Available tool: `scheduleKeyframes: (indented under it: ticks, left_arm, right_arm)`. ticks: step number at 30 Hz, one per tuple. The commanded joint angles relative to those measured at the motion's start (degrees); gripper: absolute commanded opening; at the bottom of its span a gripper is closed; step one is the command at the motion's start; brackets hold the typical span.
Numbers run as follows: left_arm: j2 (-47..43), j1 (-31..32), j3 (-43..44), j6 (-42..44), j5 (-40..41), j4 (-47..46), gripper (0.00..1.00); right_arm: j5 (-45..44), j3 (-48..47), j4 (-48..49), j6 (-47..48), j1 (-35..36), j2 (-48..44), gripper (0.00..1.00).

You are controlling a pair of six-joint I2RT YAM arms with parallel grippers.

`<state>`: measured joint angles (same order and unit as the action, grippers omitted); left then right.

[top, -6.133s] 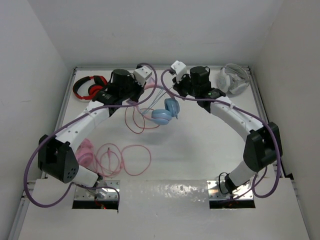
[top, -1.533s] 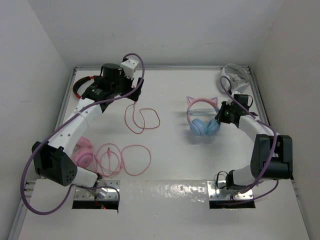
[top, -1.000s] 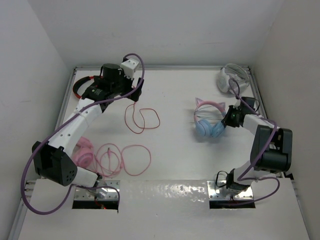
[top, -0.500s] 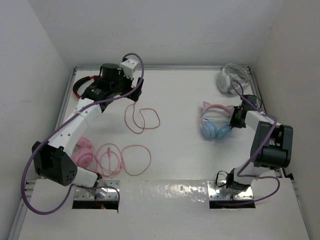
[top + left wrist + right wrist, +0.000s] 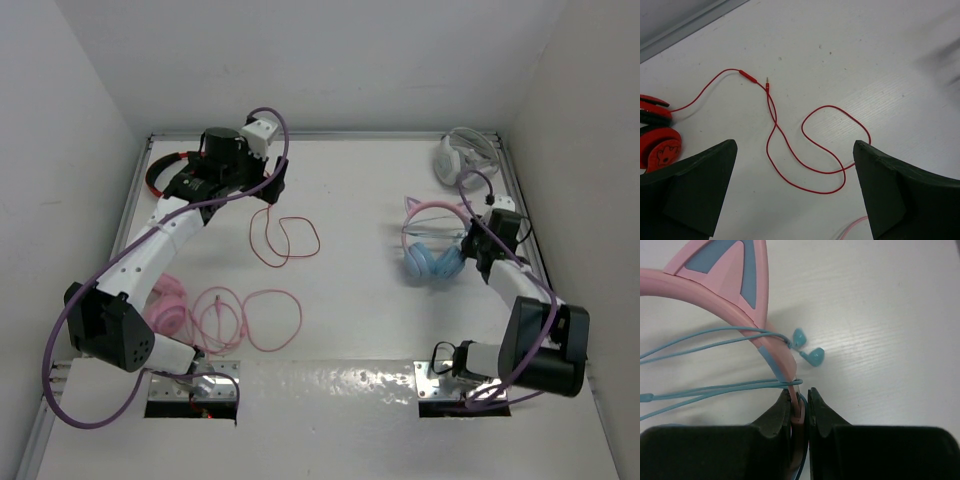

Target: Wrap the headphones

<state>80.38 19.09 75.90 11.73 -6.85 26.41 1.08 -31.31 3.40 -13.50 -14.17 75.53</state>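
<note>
The headphones (image 5: 432, 262), with light blue ear cups and a pink cat-ear headband, lie on the table at the right. My right gripper (image 5: 472, 240) is at their right side. In the right wrist view this gripper (image 5: 799, 397) is shut on the pink headband (image 5: 747, 305). The thin light blue cable (image 5: 715, 387) crosses the band in several strands right at the jaws, and its earbuds lie beside the band. My left gripper (image 5: 272, 188) hovers at the back left, far from the headphones. It stands wide open (image 5: 794, 150) with nothing between its fingers.
Red-and-black headphones (image 5: 175, 175) sit at the back left, their red cable (image 5: 805, 145) looping under my left gripper. All-pink headphones (image 5: 170, 305) with a long pink cable (image 5: 255, 320) lie near the left arm's base. A white headset (image 5: 465, 155) rests in the back right corner.
My right gripper has drawn the headphones rightward toward the right wall, with the arm folding back. The left arm, earlier slightly nearer the centre, has held still at the back left.
</note>
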Motion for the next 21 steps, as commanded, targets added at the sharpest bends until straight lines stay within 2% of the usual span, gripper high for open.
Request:
scheduleKeyframes:
  ticks: [1,4,10,14,21]
  left_arm:
    - [-0.4,-0.5,-0.3,0.3,-1.7,-2.2,0.99]
    - [-0.3,-0.5,-0.2,1.0,-3.9,-2.2,0.96]
    - [-0.3,-0.4,0.0,1.4,-4.4,-1.6,0.95]
    - [-0.3,-0.4,0.0,1.4,-4.4,-1.6,0.95]
    - [-0.2,-0.4,-0.2,1.5,-4.5,-1.8,0.95]
  right_arm:
    - [4.4,4.4,16.1,0.2,-0.2,-6.8,0.00]
    - [5.2,6.6,19.2,0.0,-0.2,-9.3,0.00]
    - [7.4,6.5,19.7,-0.3,-0.2,-8.3,0.00]
    - [7.0,2.1,13.4,-1.0,-0.8,-4.2,0.00]
    - [7.8,0.6,11.8,-2.1,-1.9,-0.9,0.00]
